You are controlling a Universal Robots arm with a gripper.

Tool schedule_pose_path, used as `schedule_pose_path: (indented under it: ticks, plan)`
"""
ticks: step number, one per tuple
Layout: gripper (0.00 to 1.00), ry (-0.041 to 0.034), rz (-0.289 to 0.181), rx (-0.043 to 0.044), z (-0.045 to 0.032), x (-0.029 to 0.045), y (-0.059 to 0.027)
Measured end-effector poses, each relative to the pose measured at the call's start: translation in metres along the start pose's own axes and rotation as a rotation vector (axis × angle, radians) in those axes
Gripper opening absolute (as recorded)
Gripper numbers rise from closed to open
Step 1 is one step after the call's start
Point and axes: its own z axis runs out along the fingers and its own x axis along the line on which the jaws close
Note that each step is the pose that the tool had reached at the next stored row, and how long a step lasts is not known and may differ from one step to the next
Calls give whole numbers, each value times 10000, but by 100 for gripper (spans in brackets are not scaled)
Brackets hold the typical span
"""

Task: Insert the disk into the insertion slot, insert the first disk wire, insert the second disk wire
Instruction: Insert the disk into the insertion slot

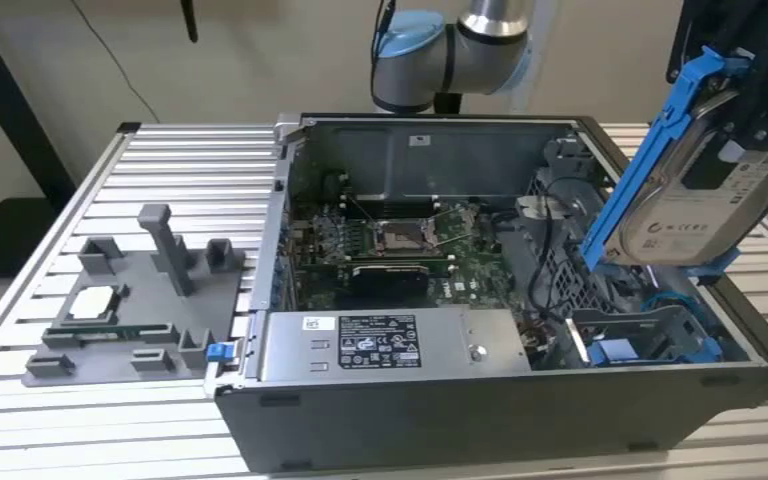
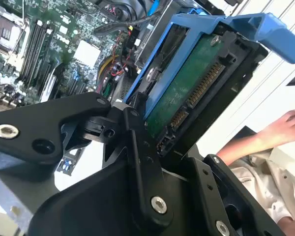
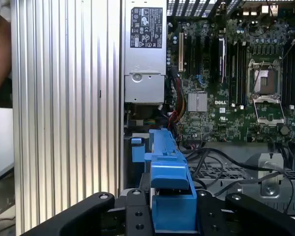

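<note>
Above the open dark case (image 1: 491,425), at the exterior view's right, I see my black tool (image 1: 747,120) clenched on the disk (image 1: 691,205). The disk is a flat silver slab in glossy blue plastic, tilted and clear of the perforated grey insertion slot (image 1: 638,335) below. The case sits on the ribbed aluminium bench (image 1: 157,160).

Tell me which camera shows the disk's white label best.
The exterior view: the disk faces it, white label and blue carrier plain, tilted above the case. The second wrist view shows its green circuit-board side; the first wrist view sees the carrier end-on.
</note>
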Motion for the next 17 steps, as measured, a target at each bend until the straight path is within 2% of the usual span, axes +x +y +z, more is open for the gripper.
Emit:
schedule_pose_path:
  ticks: [5,17]
  plan:
    - [0,-2,-1,0,34,0,-1]
    - [0,-21,0,0,229,30,-50]
